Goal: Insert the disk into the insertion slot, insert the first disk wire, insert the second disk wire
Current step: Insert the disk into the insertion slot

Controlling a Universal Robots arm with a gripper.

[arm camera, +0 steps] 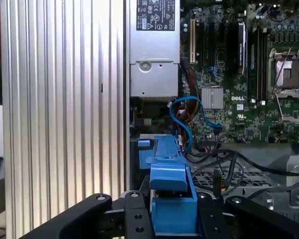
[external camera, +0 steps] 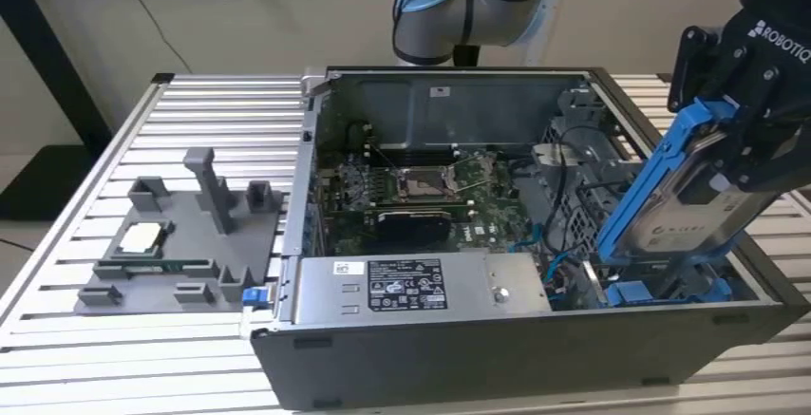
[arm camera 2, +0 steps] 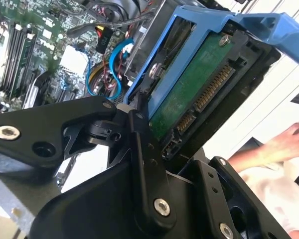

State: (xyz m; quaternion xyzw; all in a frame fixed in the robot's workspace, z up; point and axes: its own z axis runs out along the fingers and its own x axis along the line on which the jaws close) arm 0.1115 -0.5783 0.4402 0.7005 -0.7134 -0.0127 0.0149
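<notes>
My gripper (external camera: 732,140) is shut on the disk (external camera: 690,208), a silver drive in a bright blue carrier. It holds the disk tilted above the right end of the open computer case in the exterior view. The disk's lower end hangs just over the insertion slot (external camera: 659,292), a grey bay with blue plastic edges. In the second wrist view the disk's green circuit board (arm camera 2: 199,89) and its connector face the camera, with a black finger (arm camera 2: 139,134) against the carrier. The first wrist view looks down past the blue carrier (arm camera: 172,196) to the slot (arm camera: 145,149). A blue wire (arm camera: 182,119) loops beside the slot.
The silver power-supply box (external camera: 405,287) lies along the case's near side, with the motherboard and its CPU socket (external camera: 419,182) behind it. A grey fixture tray (external camera: 178,244) sits on the ribbed table at the exterior view's left. A person's hand (arm camera 2: 284,144) rests beyond the case.
</notes>
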